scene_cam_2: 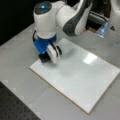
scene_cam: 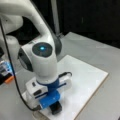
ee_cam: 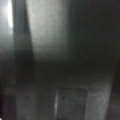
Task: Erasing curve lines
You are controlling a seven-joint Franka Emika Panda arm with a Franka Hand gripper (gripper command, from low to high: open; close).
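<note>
Robot claw holding a black eraser above a white board.

No curve lines could be made out on the white board [scene_cam_2: 80,75]; its visible face looked blank. The claw [scene_cam_2: 46,56] was closed on a black eraser [scene_cam: 56,108] at the board's edge in both front views. The board lay on a grey surface [scene_cam_2: 17,50].

My gripper [scene_cam_2: 46,57] was above the board [scene_cam_2: 82,82] at its nine o'clock edge in a front view, eraser block [scene_cam: 56,108] beneath it. The board lay on the table [scene_cam_2: 20,50].
</note>
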